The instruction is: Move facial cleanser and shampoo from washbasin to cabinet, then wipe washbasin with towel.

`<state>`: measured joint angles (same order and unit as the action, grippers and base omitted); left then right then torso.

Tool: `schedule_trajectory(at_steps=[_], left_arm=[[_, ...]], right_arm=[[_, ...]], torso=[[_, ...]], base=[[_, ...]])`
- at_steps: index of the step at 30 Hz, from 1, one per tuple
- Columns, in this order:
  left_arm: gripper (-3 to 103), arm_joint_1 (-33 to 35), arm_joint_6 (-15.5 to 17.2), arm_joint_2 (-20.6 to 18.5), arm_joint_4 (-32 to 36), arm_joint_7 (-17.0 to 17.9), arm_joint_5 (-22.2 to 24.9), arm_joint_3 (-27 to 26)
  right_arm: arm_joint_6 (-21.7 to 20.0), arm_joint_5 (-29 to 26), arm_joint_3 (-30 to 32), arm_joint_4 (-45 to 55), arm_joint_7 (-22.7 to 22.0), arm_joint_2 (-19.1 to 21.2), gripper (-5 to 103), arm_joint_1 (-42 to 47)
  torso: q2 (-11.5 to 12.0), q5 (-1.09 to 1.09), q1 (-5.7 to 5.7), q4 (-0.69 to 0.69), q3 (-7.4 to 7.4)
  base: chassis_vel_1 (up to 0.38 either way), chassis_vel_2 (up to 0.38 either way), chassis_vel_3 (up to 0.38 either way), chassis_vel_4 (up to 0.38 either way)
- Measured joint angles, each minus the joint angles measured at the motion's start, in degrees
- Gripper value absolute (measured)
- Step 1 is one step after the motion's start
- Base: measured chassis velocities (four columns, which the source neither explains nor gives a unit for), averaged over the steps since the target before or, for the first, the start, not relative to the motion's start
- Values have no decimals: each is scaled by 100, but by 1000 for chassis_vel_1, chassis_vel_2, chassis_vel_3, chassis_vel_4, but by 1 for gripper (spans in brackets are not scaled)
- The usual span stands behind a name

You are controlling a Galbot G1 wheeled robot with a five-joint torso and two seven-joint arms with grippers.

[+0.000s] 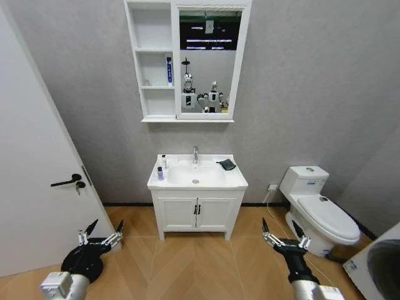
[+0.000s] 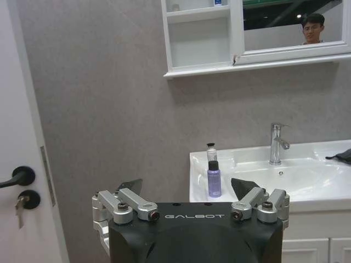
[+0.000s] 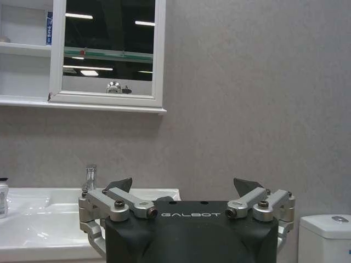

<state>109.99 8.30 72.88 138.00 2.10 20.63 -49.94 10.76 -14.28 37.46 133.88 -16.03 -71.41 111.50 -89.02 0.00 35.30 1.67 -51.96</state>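
Nearest the camera in the head view, the left gripper [image 1: 101, 232] hung high beside the white door [image 1: 37, 169], its claw released and holding nothing. The right gripper [image 1: 283, 234] hung level with it on the other side, near the toilet [image 1: 319, 209], likewise spread wide and empty. Both stood well apart from the vanity [image 1: 197, 212].

Farther off, the washbasin [image 1: 197, 181] sat atop the two-door vanity against the grey wall [image 1: 312, 94], its chrome tap [image 1: 195, 155] at the back centre. At the basin's left edge stood two small bottles close together: a purple bottle [image 2: 214, 179] with a dark cap in front and a white bottle [image 2: 211, 152] just behind it. The towel [image 1: 227, 164] lay dark and folded on the right rear corner of the basin top.

Farthest and highest, the cabinet [image 1: 156, 62] hung on the wall above the basin, three open shelves to the left of its mirror [image 1: 209, 62]. A blue-and-white tube [image 1: 169, 70] stood upright on the middle shelf, against the divider next to the mirror.
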Motion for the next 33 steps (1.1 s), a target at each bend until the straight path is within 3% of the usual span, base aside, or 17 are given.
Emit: schedule_trajectory(at_steps=[23, 29, 33], left_arm=[[90, 2, -67, 65, -200, -98, -219, 235], [93, -125, -179, -212, -615, -281, -361, 647], [93, -586, -161, -552, -1218, -360, -181, 1228]], right_arm=[[460, 9, -104, -12, 604, -56, 100, -40], [461, 188, -164, -173, 574, -94, 100, -35], [421, 252, -175, -398, 533, -125, 100, -17]], torso=[[-1, 1, 1, -1, 0], [0, -2, -1, 2, 1], [-4, 0, -10, -3, 3]], base=[[-309, 304, 304, -309], [-75, 66, 22, -20], [65, -25, -46, 31]])
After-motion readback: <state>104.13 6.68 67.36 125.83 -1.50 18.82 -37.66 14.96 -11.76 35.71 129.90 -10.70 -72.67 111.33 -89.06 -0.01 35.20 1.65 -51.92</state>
